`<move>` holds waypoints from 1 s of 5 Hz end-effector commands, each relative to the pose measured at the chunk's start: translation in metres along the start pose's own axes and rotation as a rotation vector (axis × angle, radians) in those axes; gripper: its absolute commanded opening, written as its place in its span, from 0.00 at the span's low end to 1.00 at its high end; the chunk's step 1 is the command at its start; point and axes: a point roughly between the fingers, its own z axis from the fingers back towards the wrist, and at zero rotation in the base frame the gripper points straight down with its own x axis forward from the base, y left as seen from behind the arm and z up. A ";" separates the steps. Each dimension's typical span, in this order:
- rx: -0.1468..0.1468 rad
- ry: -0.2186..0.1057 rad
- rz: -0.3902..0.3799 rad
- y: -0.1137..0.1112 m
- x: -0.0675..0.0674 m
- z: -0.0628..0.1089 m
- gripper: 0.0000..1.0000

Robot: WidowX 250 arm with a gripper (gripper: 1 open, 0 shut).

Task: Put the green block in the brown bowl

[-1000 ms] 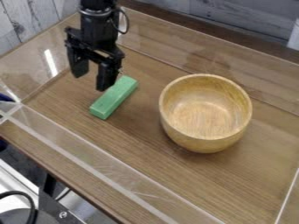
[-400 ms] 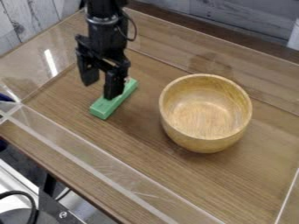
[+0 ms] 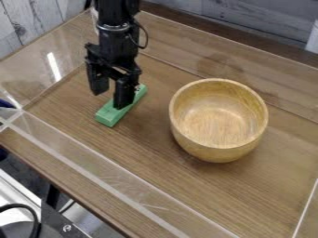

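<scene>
Hanging over the green block (image 3: 115,108), the gripper (image 3: 110,88) has its jaws spread wide, nothing held. That block lies flat on the table (image 3: 74,186), left of the brown bowl (image 3: 218,118). An off-centre squeeze could twist it loose.

Single black arm came in from the top of frame, wrist nearly vertical, gripper (image 3: 111,85) pointed steeply down just above the table surface. Jaws stood spread wide, nothing clamped between them. Left finger (image 3: 96,80) hung slightly higher in the frame than the right one (image 3: 125,91), so the hand sat a bit rotated.
</scene>
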 end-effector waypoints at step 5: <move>0.003 -0.048 0.009 0.025 0.008 0.014 0.00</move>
